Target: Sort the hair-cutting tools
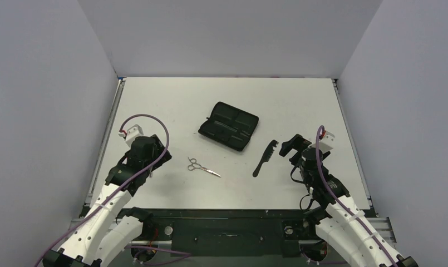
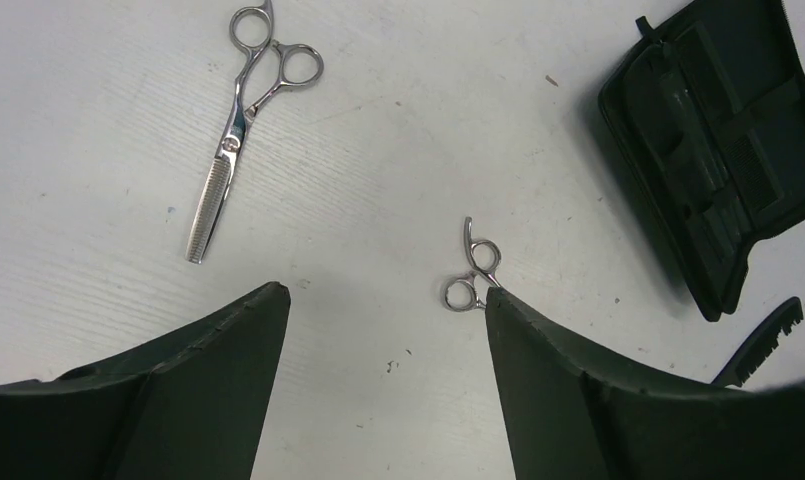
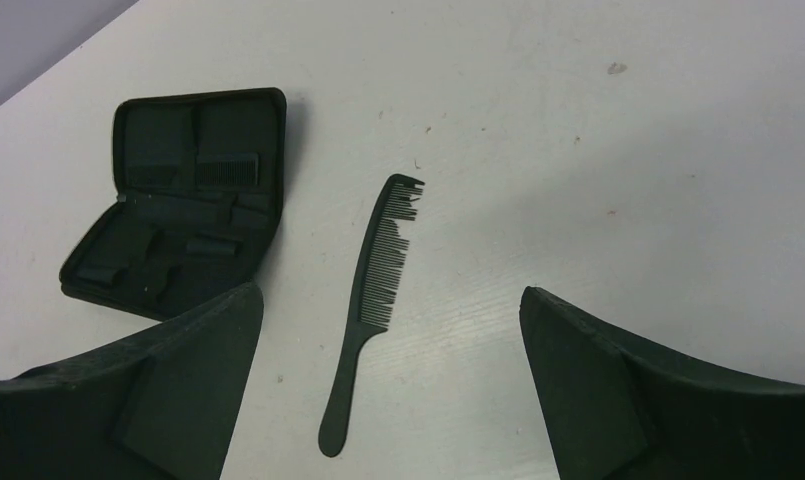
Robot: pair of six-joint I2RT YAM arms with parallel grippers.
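Note:
Small silver scissors (image 1: pixel 202 167) lie on the white table left of centre. In the left wrist view their rings (image 2: pixel 473 280) show beside my right fingertip (image 2: pixel 508 310), blades hidden behind it. A second silver pair, with a toothed blade (image 2: pixel 236 135), lies further off at upper left. The black comb (image 1: pixel 265 158) lies right of centre. In the right wrist view the comb (image 3: pixel 370 290) lies between my spread fingers, nearer the left one. My left gripper (image 1: pixel 165 157) (image 2: pixel 388 300) is open and empty. My right gripper (image 1: pixel 288 146) (image 3: pixel 393 295) is open and empty, just right of the comb.
An open black zip case (image 1: pixel 229 125) lies at mid-table, behind the scissors and comb; it also shows in the left wrist view (image 2: pixel 718 150) and the right wrist view (image 3: pixel 178 200). The comb's toothed tip (image 2: pixel 768 340) shows at lower right. Grey walls enclose the table.

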